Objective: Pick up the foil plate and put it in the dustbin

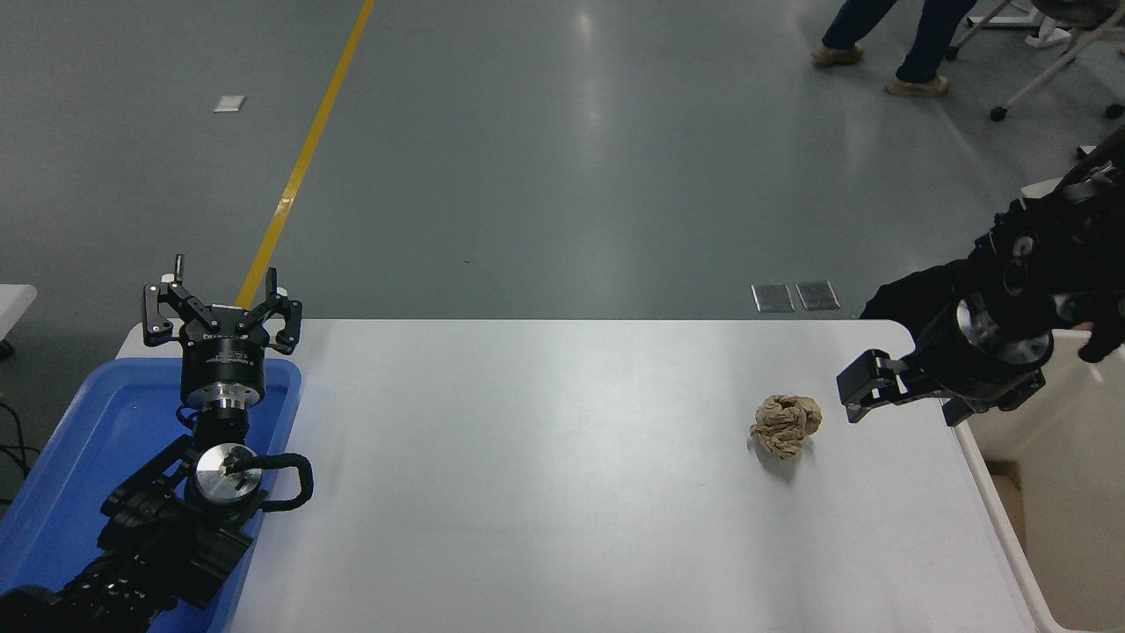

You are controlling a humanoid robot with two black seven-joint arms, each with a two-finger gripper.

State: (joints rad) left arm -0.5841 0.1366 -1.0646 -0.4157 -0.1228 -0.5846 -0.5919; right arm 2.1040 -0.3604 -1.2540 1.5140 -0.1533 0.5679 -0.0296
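Fingers of the right gripper point(866, 387) pointed down above the white table point(545, 475), near its far right corner, and nothing was seen held between them; how far apart they stood could not be told from this angle, since only one black finger block showed clearly. Just left of and slightly nearer the camera than those fingertips lay a crumpled brown paper ball point(785, 425), close to the gripper but apart from it, resting on the tabletop with its shadow beneath. Above the gripper, its round metal wrist and black arm reached in over the rim of the cream dustbin point(993, 475), which stood against the table's right edge; only part of its inside showed. The foil plate was not visible anywhere on the table or in the visible part of the bin. Beyond the right arm, a person's dark sleeve point(905, 294) showed at the far right. Far to the left, across the bare tabletop, the left gripper point(221, 303) was parked with its fingers spread wide and empty, raised over the far end of a blue tray point(97, 440). Beyond the table, another person's legs point(888, 44) crossed the grey floor.
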